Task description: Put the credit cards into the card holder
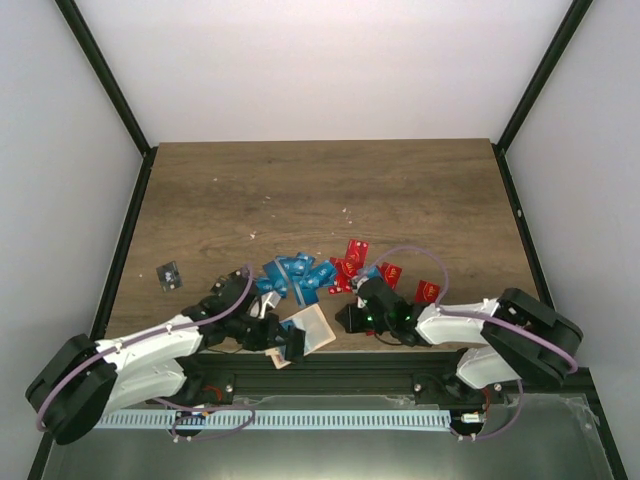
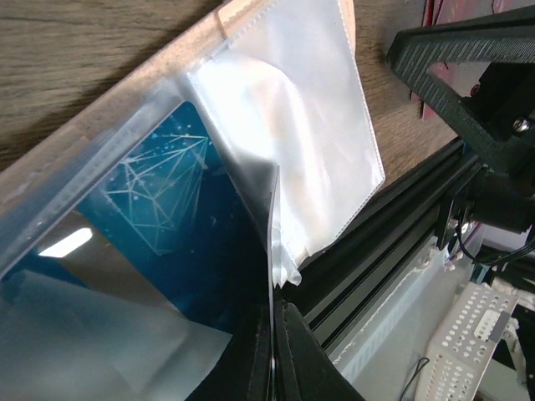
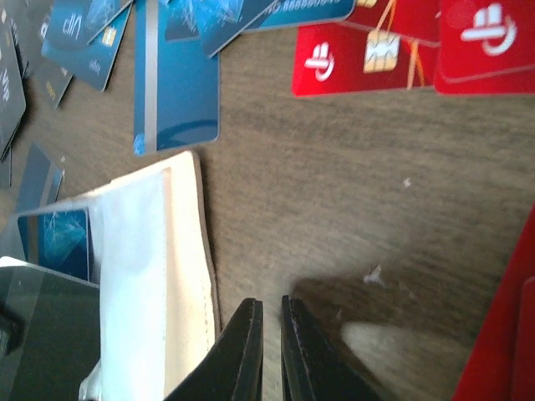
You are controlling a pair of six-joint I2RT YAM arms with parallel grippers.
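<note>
Holder [image 1: 314, 328]: near edge of table [image 1: 300, 190], one blue card [image 2: 159, 184] sleeved.
Left gripper [image 2: 273, 342]: holding a black card over holder.
Right gripper [image 3: 269, 351]: fingers [image 3: 247, 359] nearly together, empty, just beside holder.
Cards [image 1: 295, 275]: heaped beyond holder, red ones [image 1: 345, 268] nearest right gripper.

The left gripper [image 2: 274, 322] has its jaws pressed together on a black card over a clear plastic sleeve [image 2: 292, 125] of the card holder [image 2: 138, 90]. A blue card [image 2: 163, 180] with white line art sits inside the adjacent sleeve. The wooden table [image 2: 75, 50] lies beyond.
</note>
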